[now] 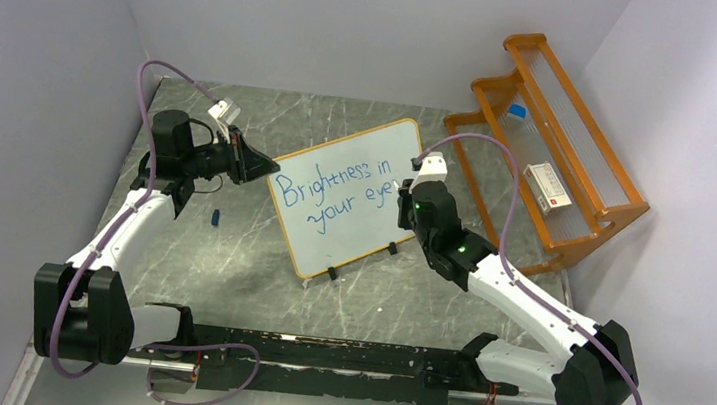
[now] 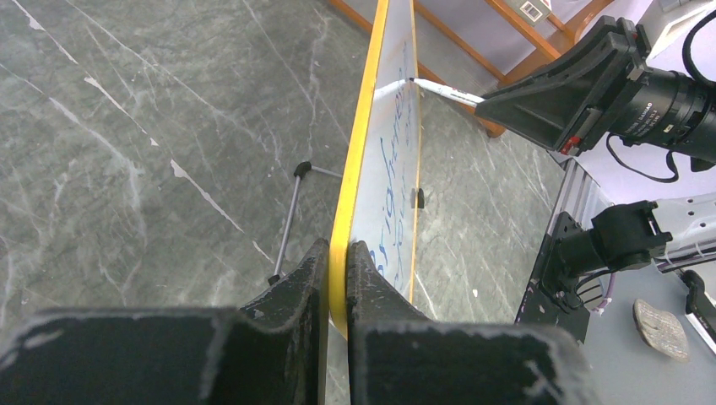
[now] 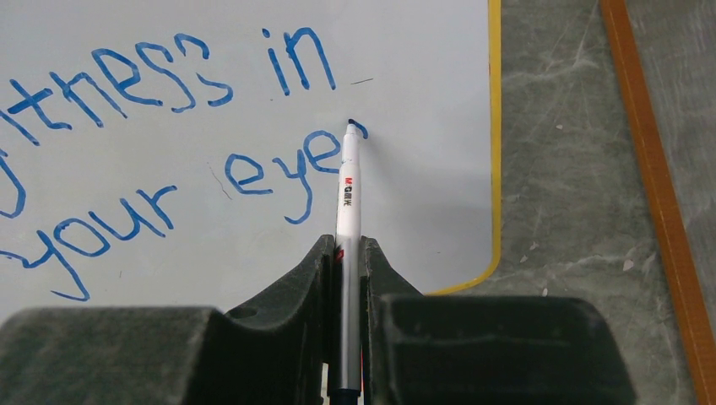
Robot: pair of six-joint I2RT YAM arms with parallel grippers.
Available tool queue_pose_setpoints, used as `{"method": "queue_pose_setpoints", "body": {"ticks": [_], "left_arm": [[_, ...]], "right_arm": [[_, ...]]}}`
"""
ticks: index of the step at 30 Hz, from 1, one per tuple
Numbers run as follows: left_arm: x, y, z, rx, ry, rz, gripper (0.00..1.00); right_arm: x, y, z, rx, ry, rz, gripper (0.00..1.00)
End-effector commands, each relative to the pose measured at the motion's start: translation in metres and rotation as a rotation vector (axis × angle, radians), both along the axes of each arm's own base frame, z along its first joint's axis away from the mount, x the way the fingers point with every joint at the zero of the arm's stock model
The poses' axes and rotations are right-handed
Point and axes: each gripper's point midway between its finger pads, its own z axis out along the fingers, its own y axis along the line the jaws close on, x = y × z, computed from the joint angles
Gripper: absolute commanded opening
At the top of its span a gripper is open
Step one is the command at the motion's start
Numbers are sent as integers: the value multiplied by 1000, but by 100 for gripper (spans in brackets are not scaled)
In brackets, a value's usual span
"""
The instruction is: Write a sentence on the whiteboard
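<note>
near the middle of the grey marbled surface, the whiteboard stands on its two small black feet, set at a slant to the surface's edges. its thin orange-yellow frame has rounded corners. the sentence is in blue handwriting on two lines. the upper line reads "brightness in" and the lower reads "your eye", followed by a short curved stroke.

the left tool is closed on the whiteboard's left edge. in the left wrist view its two dark fingers pinch the frame from either side, one on the back and one on the written face. a thin prop leg shows behind the board there.

the right tool is closed around a white marker, which runs straight out between its fingers. the marker's dark tip touches the board just right of "eye", at that short curved stroke, near the board's right edge.

a small dark blue object lies on the surface beside the left arm, well apart from the board. it may be the marker's cap, though it is too small to tell. at the right rear an orange wooden rack stands against the wall, with a small white box on it.
</note>
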Motion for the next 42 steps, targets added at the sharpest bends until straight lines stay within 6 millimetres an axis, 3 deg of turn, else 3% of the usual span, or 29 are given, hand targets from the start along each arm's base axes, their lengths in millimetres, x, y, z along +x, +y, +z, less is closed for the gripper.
{"method": "queue_pose_setpoints", "body": {"ticks": [1, 17, 28, 42], "left_arm": [[-6, 4, -55, 88, 161, 41, 5], [-6, 4, -56, 90, 163, 44, 5], [-6, 4, -55, 90, 161, 43, 5], [-6, 4, -55, 89, 161, 43, 5]], "right_arm": [[5, 7, 12, 28, -21, 20, 0], [-10, -3, -6, 7, 43, 16, 0], [-9, -17, -13, -29, 55, -58, 0], [-18, -13, -21, -25, 101, -17, 0]]}}
